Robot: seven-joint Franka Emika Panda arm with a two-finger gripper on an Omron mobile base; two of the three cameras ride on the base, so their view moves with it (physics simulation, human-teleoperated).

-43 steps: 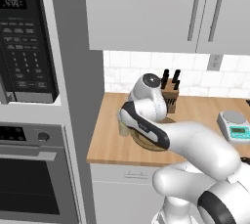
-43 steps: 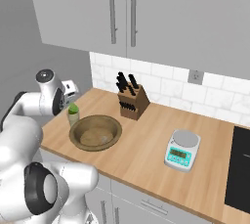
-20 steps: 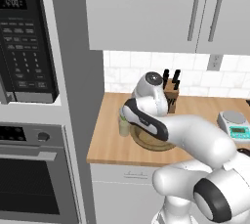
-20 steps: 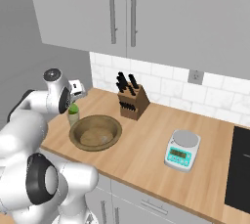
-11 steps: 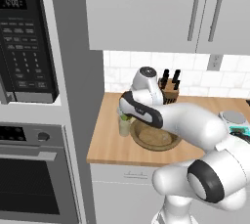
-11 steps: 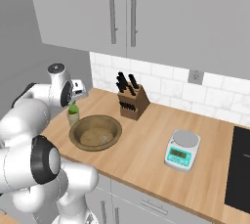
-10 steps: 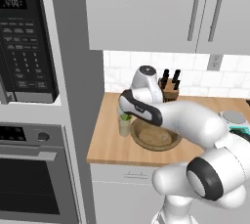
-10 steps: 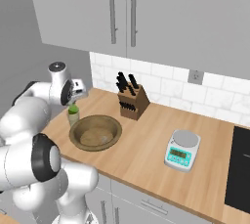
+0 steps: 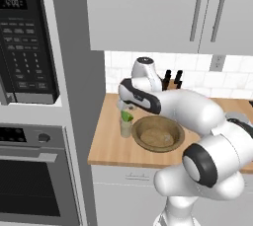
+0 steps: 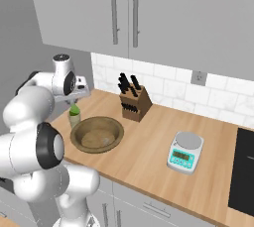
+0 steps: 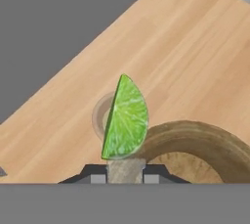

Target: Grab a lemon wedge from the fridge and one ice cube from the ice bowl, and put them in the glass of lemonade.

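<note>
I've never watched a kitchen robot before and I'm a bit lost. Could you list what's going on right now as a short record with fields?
Gripper: gripper above the glass, state unclear
Lemon wedge: lemon wedge bright green, standing over the glass mouth
Glass: glass of lemonade upright on the wooden counter, left of the bowl
Ice bowl: ice bowl brown, beside the glass; contents too unclear to tell
Nearby: knife block by the tiled wall, small scale to the right
</note>
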